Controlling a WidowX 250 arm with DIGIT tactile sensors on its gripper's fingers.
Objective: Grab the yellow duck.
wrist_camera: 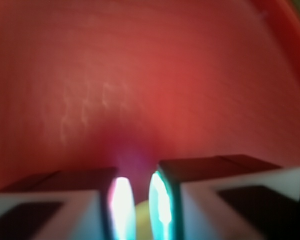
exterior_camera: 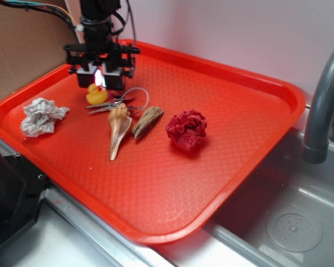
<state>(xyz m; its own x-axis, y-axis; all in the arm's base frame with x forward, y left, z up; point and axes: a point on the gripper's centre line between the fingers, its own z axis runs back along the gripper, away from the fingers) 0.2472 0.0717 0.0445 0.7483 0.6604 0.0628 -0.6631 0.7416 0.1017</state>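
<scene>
Directly under the end effector [exterior_camera: 99,79], the yellow duck [exterior_camera: 96,95], a sliver between its nearly closed fingers [wrist_camera: 162,205], grip unclear.

The wrist view is blurred. Two fingers [wrist_camera: 205,200] of the gripper [wrist_camera: 140,210] fill the bottom of the frame, a narrow gap between them, their inner faces glowing. A sliver of the yellow duck [wrist_camera: 141,220] shows in that gap. The red tray [wrist_camera: 155,75] fills the rest, its rim curving at the upper right corner.
</scene>
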